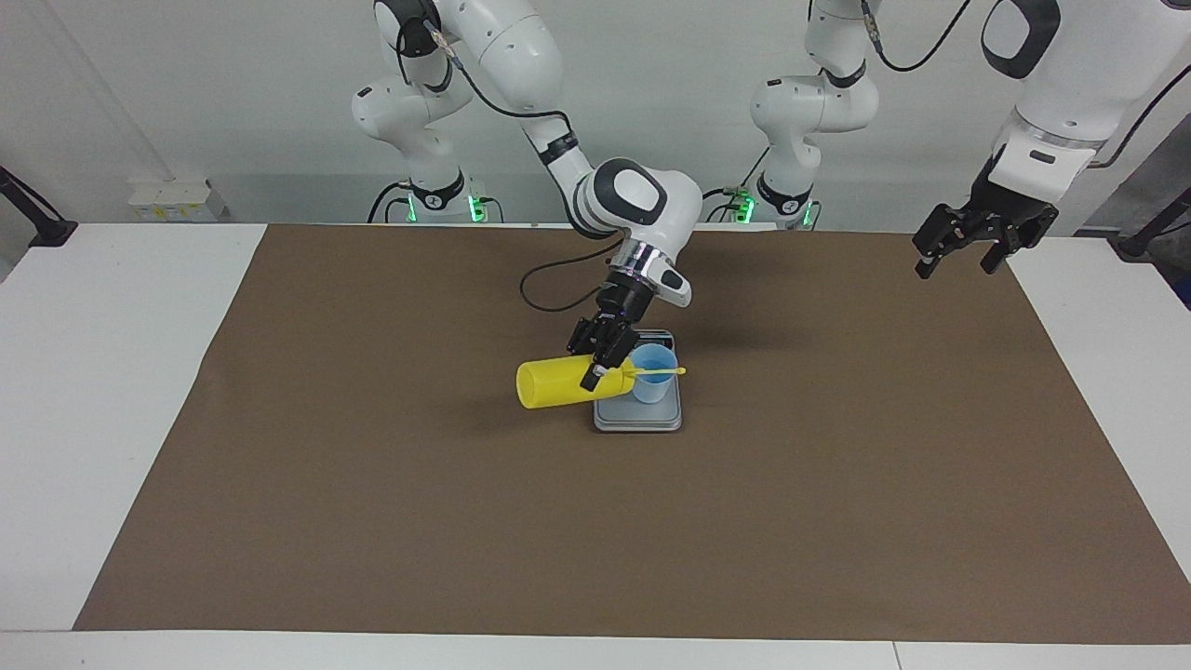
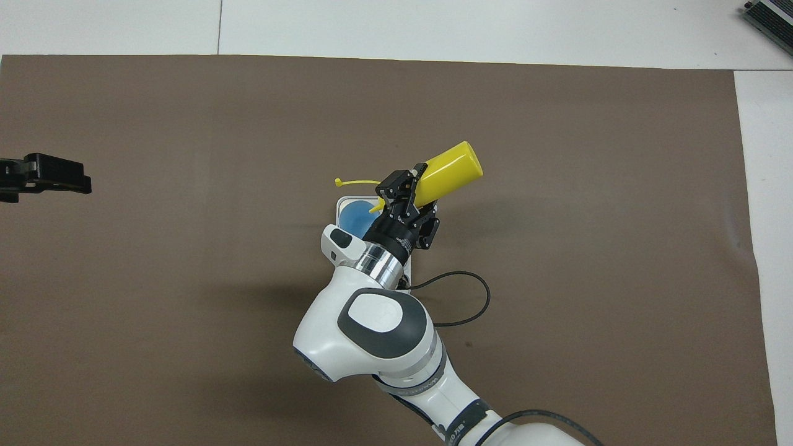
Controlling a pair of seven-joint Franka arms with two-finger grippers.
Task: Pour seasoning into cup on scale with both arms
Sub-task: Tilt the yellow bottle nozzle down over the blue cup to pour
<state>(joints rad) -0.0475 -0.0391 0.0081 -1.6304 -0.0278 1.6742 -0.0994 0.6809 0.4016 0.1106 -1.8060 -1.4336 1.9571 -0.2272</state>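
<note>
Seasoning, the yellow squeeze bottle [image 1: 555, 383], is in my right gripper [image 1: 603, 356], clamped near its nozzle end and tipped almost flat in the air. Its base points toward my right arm's end of the table, a touch lower than level in the facing view, and its nozzle sits at the rim of the cup [image 1: 653, 372]. My right arm [image 2: 378, 322] comes in from the bottom of the overhead view and bends over the middle of the brown mat [image 1: 372, 521], wrist angled down at the bottle, a black cable [image 2: 461, 297] looping beside it.

Working outward from my bases: the scale [image 1: 638, 419] lies flat near the middle of the mat, its dark display strip on the short edge nearer to me, mostly hidden under my right wrist. On the scale stands the small light-blue cup, upright. The bottle's thin yellow cap strap [image 1: 662, 372] stretches beyond the cup's far side and pokes out past it toward my left arm's end of the table. The bottle's body hangs over bare mat beside the scale.

My left gripper [image 1: 963, 247] waits with its fingers spread wide and nothing between them, raised over the mat's edge at my left arm's end, well apart from the scale
</note>
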